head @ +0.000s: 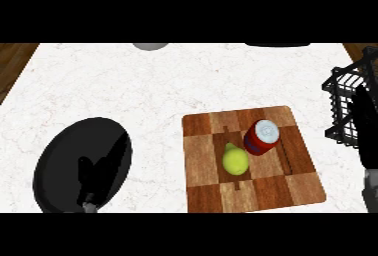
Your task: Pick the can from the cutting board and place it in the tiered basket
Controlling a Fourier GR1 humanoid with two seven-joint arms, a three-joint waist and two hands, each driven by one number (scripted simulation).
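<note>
The can [260, 136] is red with a pale lid and stands on the wooden cutting board [295, 187], towards the board's upper middle. The black wire tiered basket [341, 95] stands at the right edge of the counter. My right hand [365, 122] is raised along the right edge, in front of the basket and well to the right of the can, with its fingers straight and holding nothing. My left hand [97, 172] shows at the lower left, open with fingers up, far from the board.
A yellow-green fruit [235, 160] lies on the board just below and left of the can. A large black round plate [63, 150] lies under my left hand. A grey object [151, 46] and a dark one [277, 44] sit at the far edge.
</note>
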